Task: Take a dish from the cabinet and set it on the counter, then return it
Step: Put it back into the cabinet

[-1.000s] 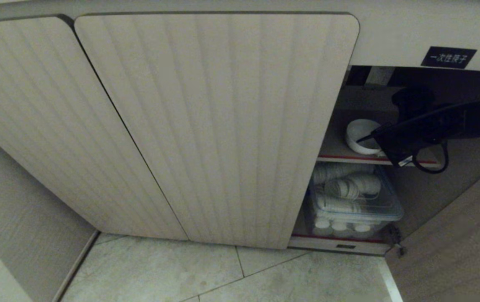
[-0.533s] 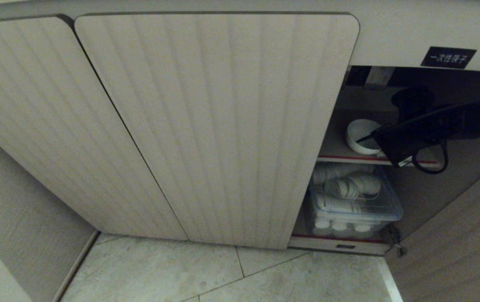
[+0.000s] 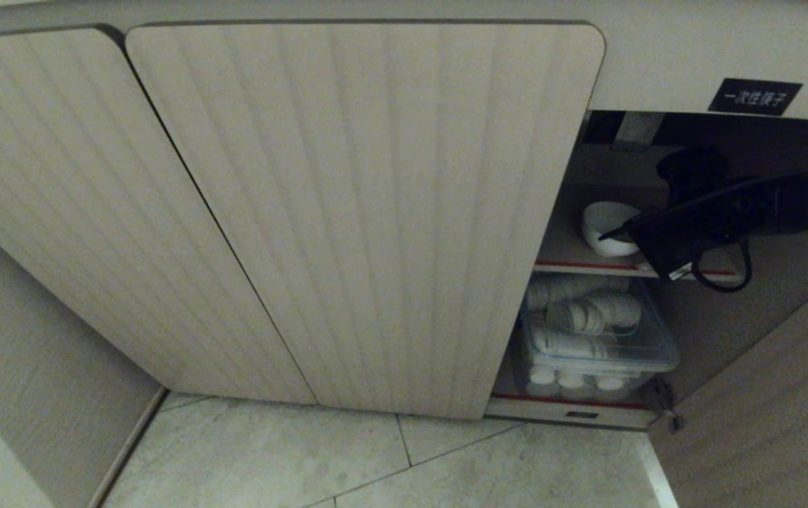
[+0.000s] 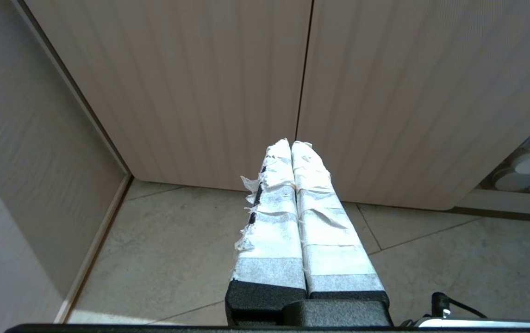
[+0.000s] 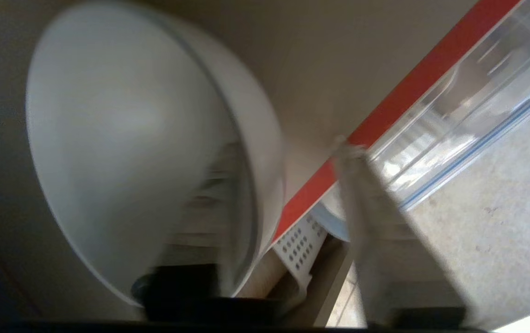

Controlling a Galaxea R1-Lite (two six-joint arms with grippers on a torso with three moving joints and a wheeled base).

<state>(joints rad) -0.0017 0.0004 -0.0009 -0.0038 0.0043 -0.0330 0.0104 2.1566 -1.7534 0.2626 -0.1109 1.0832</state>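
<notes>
The dish [image 3: 605,219], a small white bowl, stands on the upper, red-edged shelf [image 3: 573,266] inside the open right bay of the cabinet [image 3: 361,212]. My right gripper [image 3: 621,231] reaches into that bay at the dish's rim. In the right wrist view the dish [image 5: 130,138] fills the left half of the frame, and the right gripper [image 5: 283,155] is open. One taped finger lies inside the bowl, while the other finger [image 5: 366,208] stands clear outside its wall. The left gripper [image 4: 291,143] hangs shut and empty above the floor, facing the closed doors. The counter is out of view.
Below the shelf sits a clear lidded box [image 3: 601,339] of stacked ribbed white cups. A black label [image 3: 755,96] is above the opening. The bay's open door [image 3: 763,423] juts out at the right. Grey floor tiles [image 3: 375,458] lie in front.
The right gripper's fingers have parted from the dish's wall, letting go of it. The dish stays on the upper shelf, and the arm has barely shifted.
</notes>
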